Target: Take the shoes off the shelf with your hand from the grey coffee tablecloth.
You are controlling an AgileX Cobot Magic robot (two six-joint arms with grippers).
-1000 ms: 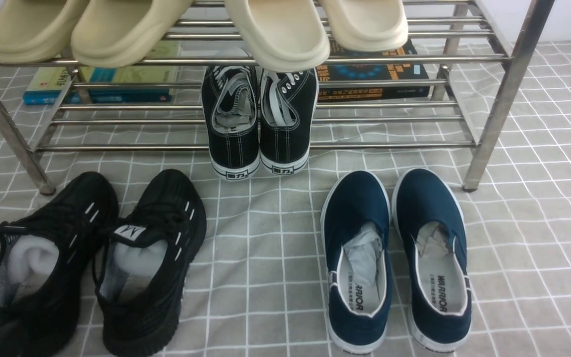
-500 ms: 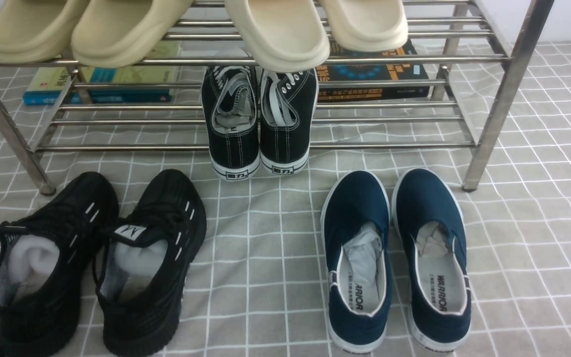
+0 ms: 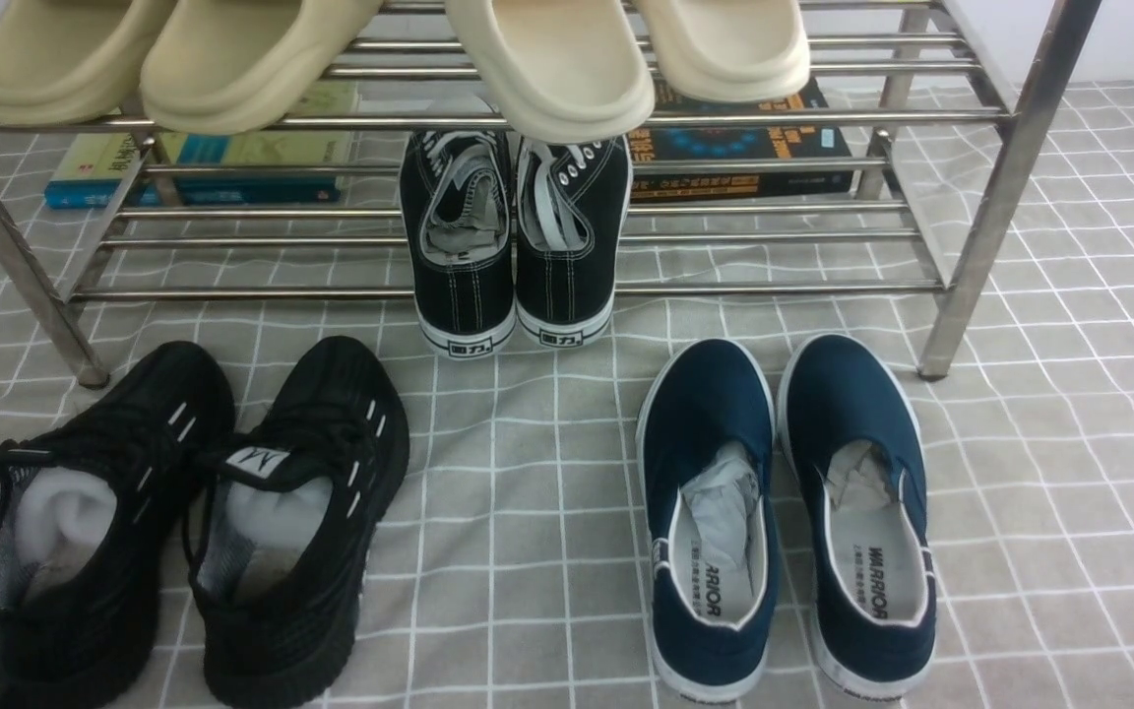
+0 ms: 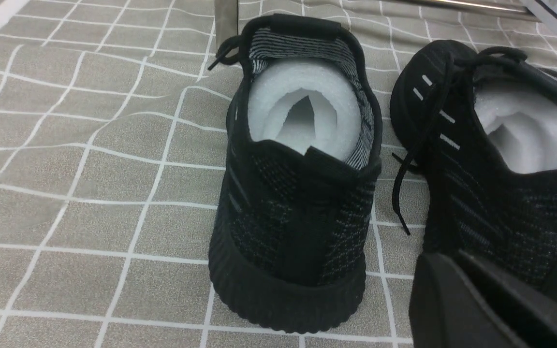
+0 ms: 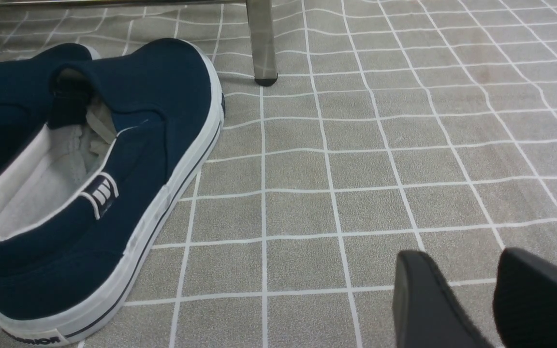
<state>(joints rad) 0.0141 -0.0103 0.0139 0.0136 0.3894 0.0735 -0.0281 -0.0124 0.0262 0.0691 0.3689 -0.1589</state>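
The two black mesh shoes (image 3: 85,512) (image 3: 301,522) stand side by side on the grey coffee tablecloth (image 3: 528,492), in front of the chrome shelf (image 3: 528,120) and near its left leg. White stuffing fills both. In the left wrist view their heels face me: one shoe (image 4: 298,193) stands free and the other (image 4: 501,169) is partly behind my left gripper (image 4: 447,263). That gripper's fingers lie together with nothing between them, just behind that heel. My right gripper (image 5: 460,261) hangs open over bare cloth and holds nothing.
Navy slip-ons (image 3: 784,512) sit on the cloth right of centre, one (image 5: 90,183) close to my right gripper. Black canvas sneakers (image 3: 513,246) rest on the lower tier and beige slippers (image 3: 547,69) on the top tier. Books (image 3: 203,167) lie behind. A shelf leg (image 5: 261,43) stands ahead.
The dark tip of my left gripper has drawn back out of the bottom left corner of the front view. The shoes have not moved.
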